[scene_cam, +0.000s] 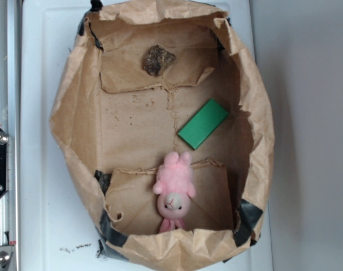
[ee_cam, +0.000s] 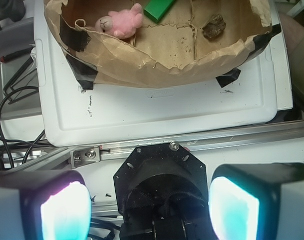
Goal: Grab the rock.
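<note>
The gripper [ee_cam: 149, 202] hangs spread wide and empty, well back from the paper bag [scene_cam: 256, 107], where the rock [scene_cam: 158, 60] lies at one end, far from the pink toy [scene_cam: 174, 189]; it looks hard, rough, best pinched across its narrower middle.

We count one rock [scene_cam: 158, 60] near the far edge of the single brown paper bag [scene_cam: 75, 113], one flat green block [scene_cam: 203, 124] toward its right edge, and one pink plush toy [scene_cam: 174, 189] by its near edge. We see one white tray [scene_cam: 38, 68] beneath the bag and several black tape patches [scene_cam: 247, 217] at its corners. In the wrist view we count two glowing fingertip pads [ee_cam: 66, 212] on one gripper [ee_cam: 149, 210].
</note>
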Motion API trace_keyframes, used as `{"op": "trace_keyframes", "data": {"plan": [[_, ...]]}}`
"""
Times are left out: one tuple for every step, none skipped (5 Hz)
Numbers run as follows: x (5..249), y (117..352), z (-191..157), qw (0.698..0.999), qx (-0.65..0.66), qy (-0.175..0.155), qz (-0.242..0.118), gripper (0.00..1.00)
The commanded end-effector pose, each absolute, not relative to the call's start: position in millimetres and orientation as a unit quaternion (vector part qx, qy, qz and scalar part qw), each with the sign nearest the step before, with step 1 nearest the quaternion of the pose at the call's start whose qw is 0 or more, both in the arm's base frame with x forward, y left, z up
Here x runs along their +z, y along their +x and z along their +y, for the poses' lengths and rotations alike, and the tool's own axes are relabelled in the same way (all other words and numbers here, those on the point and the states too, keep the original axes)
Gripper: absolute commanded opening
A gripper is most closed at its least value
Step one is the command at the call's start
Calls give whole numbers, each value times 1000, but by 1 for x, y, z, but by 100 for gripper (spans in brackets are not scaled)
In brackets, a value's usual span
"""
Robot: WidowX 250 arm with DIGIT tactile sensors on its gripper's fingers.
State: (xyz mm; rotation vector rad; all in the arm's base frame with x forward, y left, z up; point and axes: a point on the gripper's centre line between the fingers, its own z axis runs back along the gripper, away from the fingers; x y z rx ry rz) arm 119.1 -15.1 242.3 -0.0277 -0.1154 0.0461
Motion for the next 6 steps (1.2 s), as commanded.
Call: {"op": "trace_keyframes", "data": {"plan": [[242,119,-15,998,23,-14,-58,100],[241,169,12,993,95,-47,-51,100],[236,215,31,979,165,-94,-79,100],[225,246,46,962,213,-122,-117,100],[209,265,54,932,296,-129,-164,100],[186,284,57,894,383,-95,-213,100]]}}
